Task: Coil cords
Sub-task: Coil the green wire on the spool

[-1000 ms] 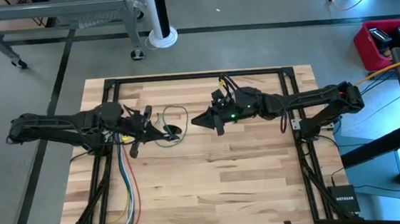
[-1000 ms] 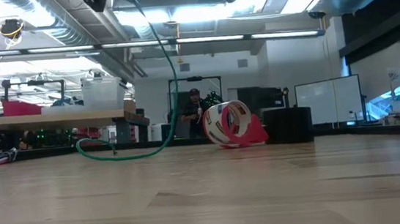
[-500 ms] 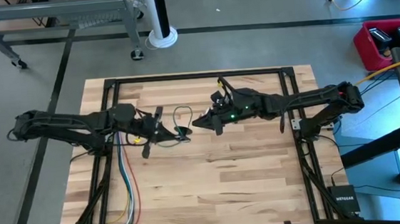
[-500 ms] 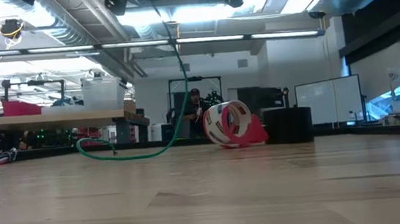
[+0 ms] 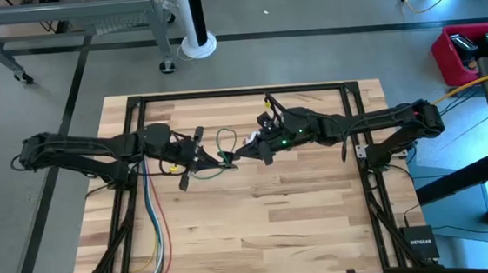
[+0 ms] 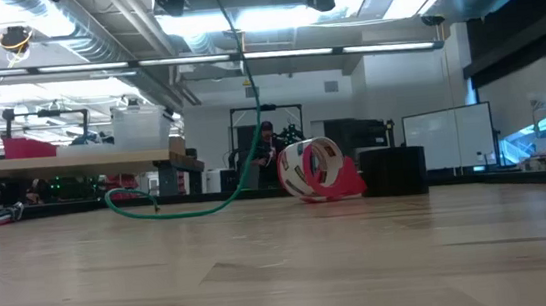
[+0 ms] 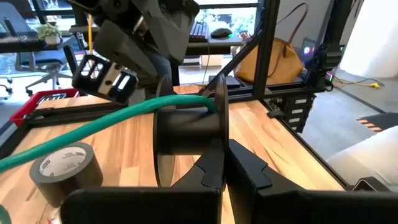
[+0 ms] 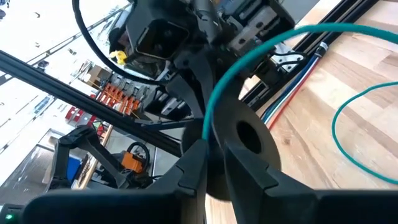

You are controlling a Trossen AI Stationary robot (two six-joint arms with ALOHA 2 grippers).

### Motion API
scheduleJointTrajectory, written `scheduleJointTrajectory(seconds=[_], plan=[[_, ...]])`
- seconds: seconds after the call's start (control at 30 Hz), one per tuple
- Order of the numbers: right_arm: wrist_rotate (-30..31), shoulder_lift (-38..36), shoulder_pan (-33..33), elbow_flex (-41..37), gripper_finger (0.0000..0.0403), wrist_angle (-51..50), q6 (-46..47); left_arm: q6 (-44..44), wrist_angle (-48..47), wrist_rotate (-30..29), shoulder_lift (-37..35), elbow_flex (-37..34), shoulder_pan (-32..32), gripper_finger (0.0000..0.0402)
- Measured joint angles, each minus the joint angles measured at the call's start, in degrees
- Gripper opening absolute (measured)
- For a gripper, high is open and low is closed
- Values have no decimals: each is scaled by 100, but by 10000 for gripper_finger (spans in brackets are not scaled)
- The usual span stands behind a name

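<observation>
Both grippers meet over the back-middle of the table, nose to nose; left gripper [image 5: 215, 159] reaches in from the left side, right gripper [image 5: 238, 152] from the right, and they nearly touch in the high view; each is dark, angular, matte plastic and metal on a jointed black arm.

Biggest thing first: the table [image 5: 277, 230] is a pale butcher-block top of glued wood strips, smooth with visible grain, framed by black metal bars; next down, the long wires [image 5: 153, 226] in green, yellow, red and white run along the left side toward the front edge; then the tape roll [image 7: 65, 171], a fat grey cylinder with a white printed core, sits flat on the wood close to the left gripper; in the low view a roll [image 6: 312, 169] shows up standing on edge further back.

The cord [image 5: 224, 140] is thin, rubbery and green, looped loosely on the table just behind where the grippers meet; one stretch rises off the wood up to them [image 6: 244, 166]; its round black end piece [image 7: 189, 127], shaped like a little spool with two flat discs, sits right between the left gripper's fingers, which look clamped on it; from the right wrist view the same black disc [image 8: 252, 140] sits pinched between the right gripper's fingers too, cord arcing away from it.
</observation>
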Motion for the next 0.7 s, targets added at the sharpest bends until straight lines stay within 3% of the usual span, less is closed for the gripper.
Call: scheduleJointTrajectory(seconds=[0.33, 0.7], plan=[[-28, 0, 4, 2, 60, -98, -24, -22, -85, 125, 484, 383, 4, 0], [190, 0, 5, 4, 60, -860, -609, -457, -933, 119, 478, 629, -15, 0]])
